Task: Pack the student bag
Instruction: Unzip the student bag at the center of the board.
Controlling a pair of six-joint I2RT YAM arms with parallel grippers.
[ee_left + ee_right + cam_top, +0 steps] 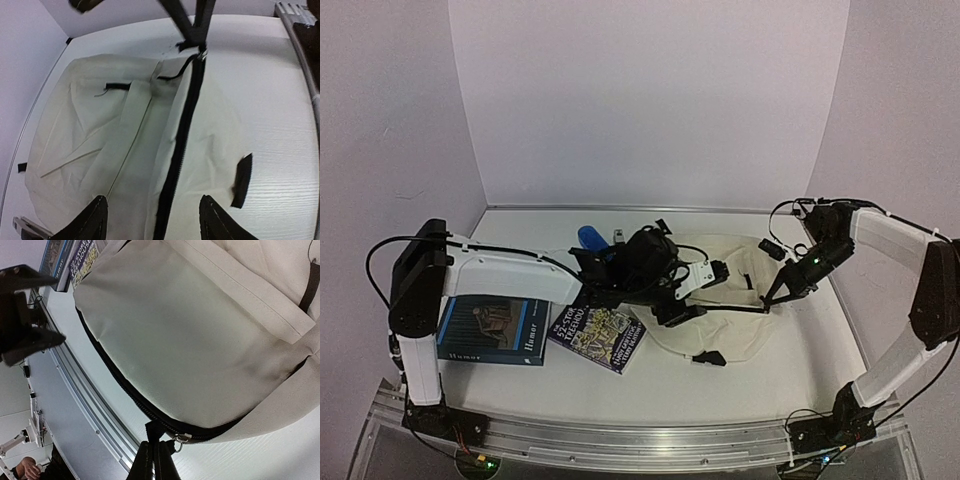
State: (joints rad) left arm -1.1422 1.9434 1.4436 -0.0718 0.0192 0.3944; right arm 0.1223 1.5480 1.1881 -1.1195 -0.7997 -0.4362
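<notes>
The student bag (745, 330) is a cream fabric backpack lying flat right of centre, with a black zipper line (182, 140) running along it. My left gripper (152, 222) hovers open just above the bag, one finger on each side of the zipper, holding nothing; in the top view the left gripper (698, 293) is over the bag's middle. My right gripper (155, 460) is shut on the black zipper pull tab (156, 429) at the bag's right end, beside the metal slider ring (179, 439). In the top view the right gripper (767, 303) stays low over the table.
Two books lie left of the bag: a dark blue one titled Humor (490, 330) and a colourful one (598, 335). A blue object (590, 238) sits behind the left arm. A black strap tab (242, 180) sticks out from the bag's near side. White walls enclose the table.
</notes>
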